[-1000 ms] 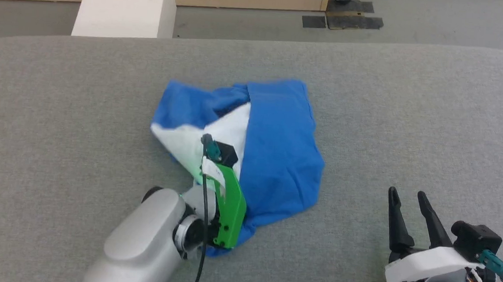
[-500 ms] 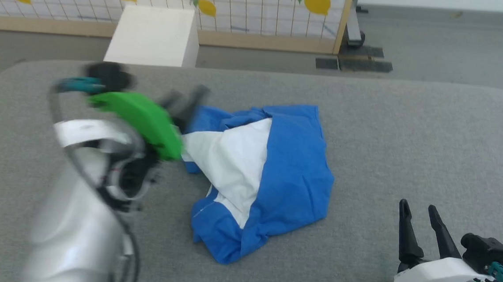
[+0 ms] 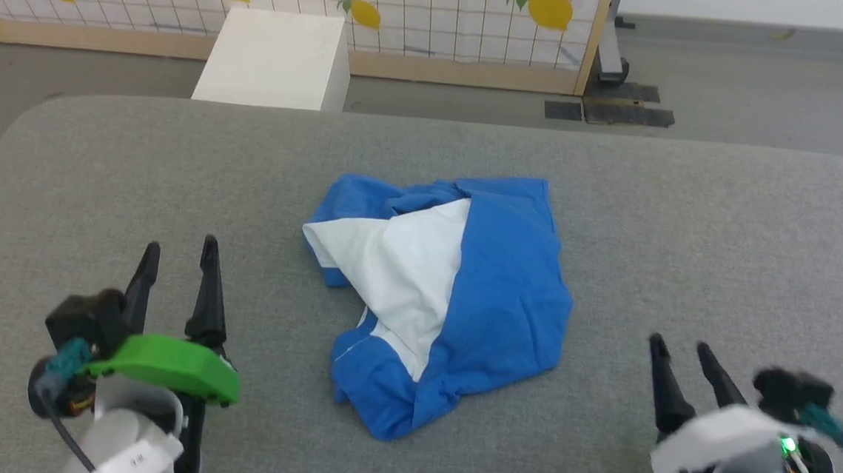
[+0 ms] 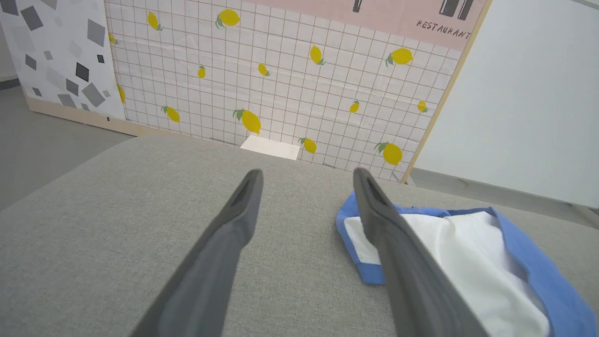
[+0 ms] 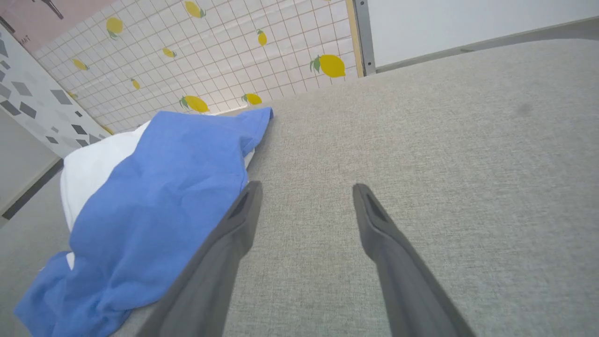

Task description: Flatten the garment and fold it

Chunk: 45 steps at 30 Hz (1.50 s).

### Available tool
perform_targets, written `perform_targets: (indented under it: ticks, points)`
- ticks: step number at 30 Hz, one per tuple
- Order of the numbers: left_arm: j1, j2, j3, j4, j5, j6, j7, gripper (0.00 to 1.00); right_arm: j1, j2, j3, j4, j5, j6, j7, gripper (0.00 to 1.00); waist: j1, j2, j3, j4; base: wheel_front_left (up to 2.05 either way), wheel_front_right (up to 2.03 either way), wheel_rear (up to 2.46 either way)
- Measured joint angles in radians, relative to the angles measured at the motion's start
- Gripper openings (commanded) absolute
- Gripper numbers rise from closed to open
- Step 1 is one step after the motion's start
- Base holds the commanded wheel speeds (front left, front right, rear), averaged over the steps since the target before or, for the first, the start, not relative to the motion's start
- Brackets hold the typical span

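Fingers (image 3: 207, 288) gape empty on both the left gripper (image 3: 180, 244), lower left, and right gripper (image 3: 680, 343), lower right. Mid-frame the garment (image 3: 492, 293) lies crumpled on the table (image 3: 100, 169), perhaps inside-out; flattening comes first: grasp opposite edges and spread

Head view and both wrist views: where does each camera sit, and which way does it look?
Head view: on the head, looking down at the garment on the table; left gripper, right gripper, open.
Left wrist view: on the left wrist, along its fingers toward the lemon-patterned screen; garment at right.
Right wrist view: on the right wrist, along its fingers; garment at left.
Shared: garment, table, screen.
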Motion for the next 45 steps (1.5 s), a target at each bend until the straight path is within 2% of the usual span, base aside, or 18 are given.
perform_targets:
  ticks: [8,14,19,25,26,27,28,29,34,39,45]
  points:
    - [0.068,-0.064,0.021,-0.055,0.036,0.016,-0.021,1.00,-0.252,0.000,0.059,0.050,-0.098,0.000,0.337,1.00,0.0000,0.0000,0.049,-0.003,0.00,0.00,0.00]
    - [0.070,-0.105,0.022,-0.062,0.055,0.010,-0.022,1.00,-0.340,-0.001,0.123,0.118,-0.125,0.000,0.524,1.00,0.0000,0.0000,0.081,0.030,0.00,0.00,0.00]
    - [0.069,-0.128,0.030,-0.055,0.057,-0.005,-0.025,1.00,-0.353,0.001,0.183,0.146,-0.124,0.000,0.585,1.00,0.0000,0.0000,0.112,0.060,0.00,0.00,0.00]
    - [0.068,-0.147,0.034,-0.026,0.069,-0.030,-0.025,1.00,-0.357,0.000,0.223,0.169,-0.114,0.000,0.590,1.00,0.0000,0.0000,0.146,0.092,0.00,0.00,0.00]
    - [0.068,-0.148,0.035,-0.021,0.071,-0.035,-0.025,1.00,-0.359,0.000,0.226,0.170,-0.108,0.000,0.590,0.85,0.0000,0.0000,0.150,0.096,0.00,0.00,0.00]
    - [0.067,-0.150,0.036,-0.016,0.071,-0.039,-0.025,1.00,-0.363,0.000,0.229,0.169,-0.100,0.000,0.583,0.45,0.0000,0.0000,0.155,0.099,0.00,0.00,0.00]
    - [0.067,-0.151,0.036,-0.013,0.072,-0.039,-0.025,1.00,-0.366,0.000,0.230,0.167,-0.095,0.000,0.574,0.27,0.0001,0.0000,0.158,0.102,0.00,0.00,0.00]
    - [0.067,-0.153,0.037,-0.011,0.073,-0.041,-0.025,1.00,-0.366,0.000,0.231,0.166,-0.093,0.000,0.565,0.00,0.0001,0.0000,0.160,0.103,0.00,0.00,0.00]
    - [0.064,-0.165,0.052,0.013,0.077,-0.064,-0.025,1.00,-0.366,0.001,0.210,0.136,-0.086,0.000,0.514,0.00,0.0000,0.0000,0.151,0.094,0.00,0.00,0.00]
    - [0.064,-0.172,0.062,0.019,0.081,-0.077,-0.025,1.00,-0.347,-0.004,0.113,0.015,-0.059,0.000,0.466,0.00,0.0001,0.0000,0.126,0.077,0.00,0.00,0.00]
    - [0.064,-0.181,0.064,0.033,0.081,-0.091,-0.025,1.00,-0.216,-0.023,-0.175,-0.145,-0.092,0.000,0.467,0.00,0.0000,0.0000,0.093,0.056,0.00,0.00,0.00]
